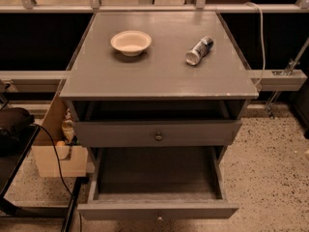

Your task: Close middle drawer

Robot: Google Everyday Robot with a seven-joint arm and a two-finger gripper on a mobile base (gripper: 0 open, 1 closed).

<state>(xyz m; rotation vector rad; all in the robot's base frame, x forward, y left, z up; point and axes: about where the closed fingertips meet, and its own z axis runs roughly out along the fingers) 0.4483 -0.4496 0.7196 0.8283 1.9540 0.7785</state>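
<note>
The grey cabinet point(159, 76) faces me. The middle drawer point(120, 210) is pulled far out at the bottom of the view. Its low front panel runs along the bottom edge, with a small round knob point(159, 218) at centre, and its inside point(157, 175) holds nothing. Above it, the taller-fronted top drawer point(116, 133) with a brass-toned knob point(158, 136) stands slightly out from the frame. The lowest drawer is hidden. My gripper is not in view.
A cream bowl point(131, 42) and a metal can point(199, 50) lying on its side rest on the cabinet top. A cardboard box point(53, 151) and a black cable point(58, 163) are at the left on the speckled floor point(270, 173). A rail point(277, 79) runs behind.
</note>
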